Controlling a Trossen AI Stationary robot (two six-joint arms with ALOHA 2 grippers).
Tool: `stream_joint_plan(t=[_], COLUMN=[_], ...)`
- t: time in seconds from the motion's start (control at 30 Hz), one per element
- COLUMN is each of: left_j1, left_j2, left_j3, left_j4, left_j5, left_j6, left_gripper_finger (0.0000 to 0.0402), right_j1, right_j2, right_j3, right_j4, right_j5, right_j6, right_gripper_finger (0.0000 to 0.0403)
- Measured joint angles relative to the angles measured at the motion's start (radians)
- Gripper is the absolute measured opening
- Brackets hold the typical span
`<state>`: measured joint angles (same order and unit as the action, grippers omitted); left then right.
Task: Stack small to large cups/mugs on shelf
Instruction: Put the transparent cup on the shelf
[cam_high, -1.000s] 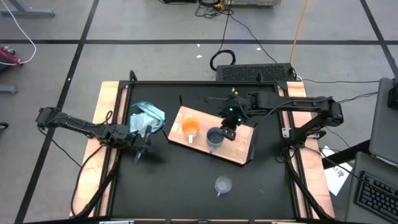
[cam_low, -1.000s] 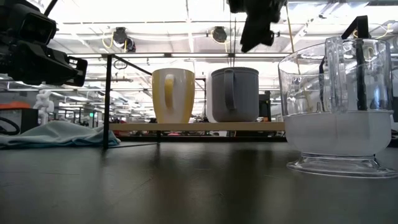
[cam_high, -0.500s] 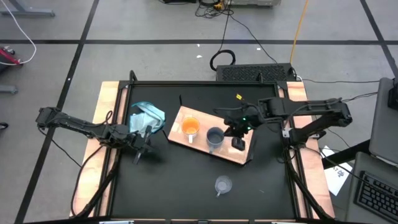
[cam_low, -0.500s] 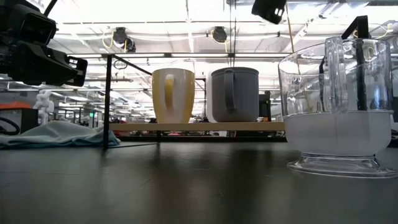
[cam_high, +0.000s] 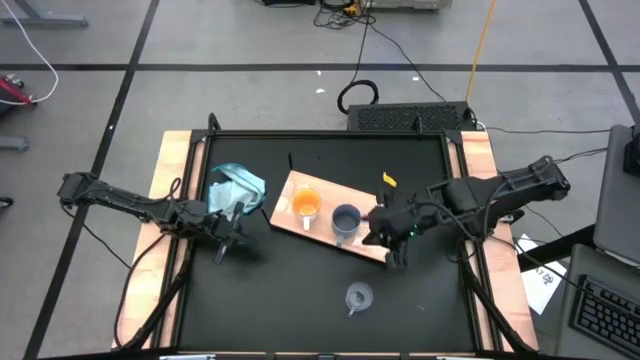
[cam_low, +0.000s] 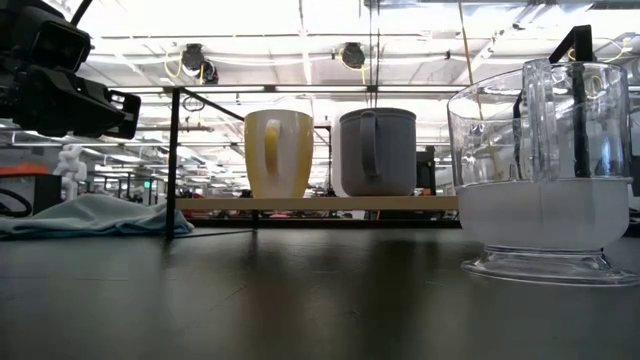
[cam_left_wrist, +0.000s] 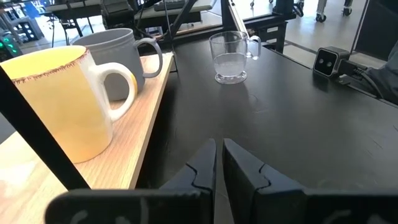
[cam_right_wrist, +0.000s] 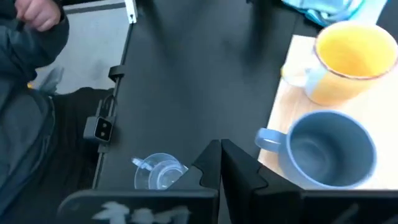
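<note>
Now, we count three drinking vessels in all; one yellow mug (cam_high: 306, 205) with a pale handle and one blue-grey mug (cam_high: 345, 219) stand side by side, just apart, on the light-wood shelf board (cam_high: 388, 225), and one clear glassy cup (cam_high: 358, 297) with a handle stands alone on the black tabletop (cam_high: 280, 290), well apart from the board on its near side; one teal-blue cloth (cam_high: 236, 187) lies bunched off the board's left end. We judge the clear cup the piece left to place; it looks light, rigid and slick-walled, likely brittle if knocked, so we would take it by the rim wall opposite the handle or pinch the handle itself with a gentle squeeze, lifting straight up so that it does not skid on the smooth top. The two mugs look heavier and stiff, ceramic by their thick walls, and stable where they sit. Our right gripper (cam_high: 392, 251) hangs above the board's right end, between the blue-grey mug and the clear cup, its fingers clenched together on nothing, as the right wrist view shows; our left gripper (cam_high: 229, 243) waits beside the cloth at the table's left, fingers nearly pressed together and empty. We would need the right fingers spread before descending on the cup.
</note>
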<state>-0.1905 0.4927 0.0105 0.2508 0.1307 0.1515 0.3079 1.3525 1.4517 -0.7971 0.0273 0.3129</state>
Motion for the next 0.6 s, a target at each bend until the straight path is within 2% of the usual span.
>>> stream_joint_plan(t=[0.33, 0.4, 0.6], left_j1=[0.000, 0.000, 0.000], left_j2=[0.000, 0.000, 0.000], left_j3=[0.000, 0.000, 0.000], left_j4=[0.002, 0.006, 0.027], left_j5=[0.000, 0.000, 0.000], left_j6=[-0.007, -0.008, -0.024], left_gripper_finger=[0.0031, 0.0031, 0.0031], right_j1=[0.196, 0.207, 0.175], right_j2=[0.000, -0.009, -0.094], right_j3=[-0.010, -0.033, -0.144], right_j4=[0.028, 0.047, 0.090], right_j5=[0.219, 0.264, 0.261], right_j6=[-0.014, -0.018, -0.040], right_gripper_finger=[0.0000, 0.0000, 0.0000])
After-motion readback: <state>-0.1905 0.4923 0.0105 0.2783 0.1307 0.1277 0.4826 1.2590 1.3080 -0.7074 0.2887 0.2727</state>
